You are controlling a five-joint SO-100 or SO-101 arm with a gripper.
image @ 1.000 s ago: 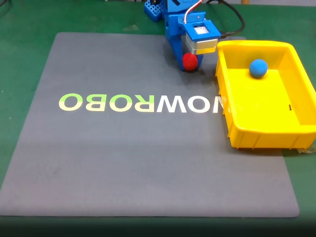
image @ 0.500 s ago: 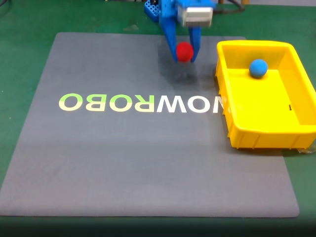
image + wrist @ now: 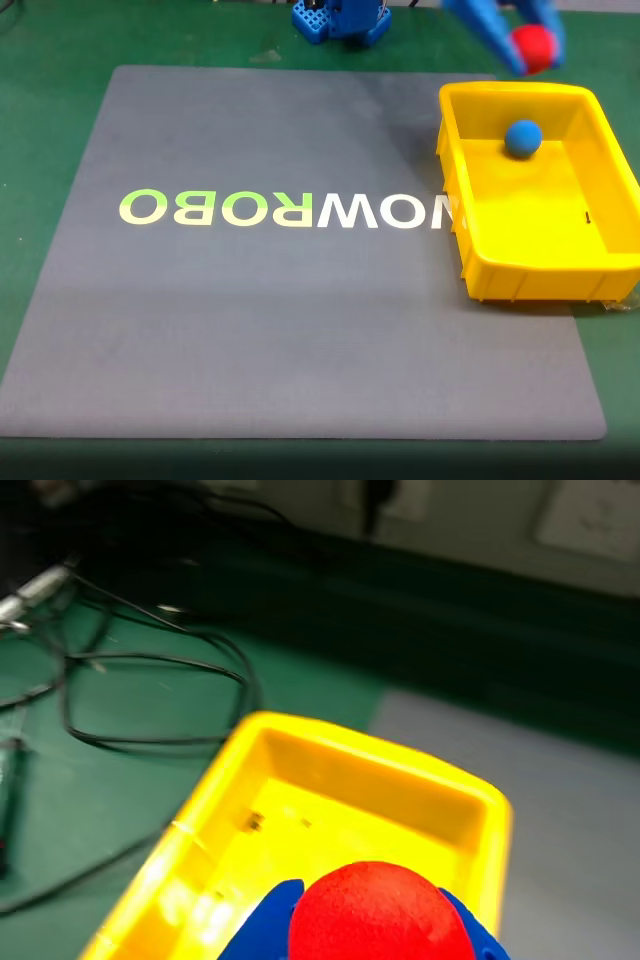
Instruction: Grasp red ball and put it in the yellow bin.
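On the left of the fixed view lies a big grey mat [image 3: 250, 320] with pale letters [image 3: 285, 208] across it, and no ball sits on it. At the top, the blue arm base [image 3: 340, 18] stands just past the mat's far edge.

Further right, up high, the blue gripper [image 3: 520, 45] is clenched on the red ball [image 3: 533, 45]. The ball is in the air, over the far rim of the yellow bin [image 3: 455, 180]. So the picking-up part looks done. What is left is to bring the ball over the middle of the bin and let it go.

Inside the yellow bin, near its far wall, rests a blue ball [image 3: 523, 137]. The rest of the bin floor looks bare, with only a tiny dark mark on it.

Seen from the wrist view, the red ball [image 3: 380, 915] sits between two blue fingers [image 3: 262, 928], and the yellow bin [image 3: 495, 825] is open right below it. Black cables [image 3: 150, 690] lie on the green table [image 3: 90, 800] beside the bin.
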